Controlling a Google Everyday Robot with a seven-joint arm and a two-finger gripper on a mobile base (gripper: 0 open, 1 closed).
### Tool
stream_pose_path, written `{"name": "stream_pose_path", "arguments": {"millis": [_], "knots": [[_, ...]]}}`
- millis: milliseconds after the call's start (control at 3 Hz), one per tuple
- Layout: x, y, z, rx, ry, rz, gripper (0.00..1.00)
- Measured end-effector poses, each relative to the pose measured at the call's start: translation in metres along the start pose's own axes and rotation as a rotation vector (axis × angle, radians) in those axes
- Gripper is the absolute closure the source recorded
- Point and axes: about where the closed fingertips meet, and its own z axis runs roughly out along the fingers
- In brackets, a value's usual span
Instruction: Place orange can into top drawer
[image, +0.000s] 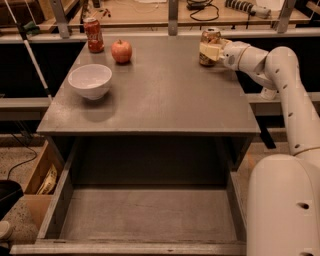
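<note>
So, your gripper (210, 51) sits at the far right corner of the tabletop (165, 95), and it's clamped around the orange can (210, 35), one pale finger across the can's front. The can looks upright, its base at or just above the surface; you can't tell which. The top drawer (150, 215) is pulled out on the near side, below the tabletop. Over on the left you've got a white bowl (90, 81), and farther back an apple (121, 51) beside a red cola can (93, 35).
</note>
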Motion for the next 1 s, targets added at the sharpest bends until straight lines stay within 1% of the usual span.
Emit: {"name": "stream_pose_path", "arguments": {"millis": [333,667,1000], "knots": [[-0.02,-0.008,-0.015,0.056,0.024,-0.011,1.0],[-0.061,-0.012,-0.053,0.126,0.03,-0.033,1.0],[-0.107,0.005,-0.097,0.158,0.035,-0.057,1.0]]}}
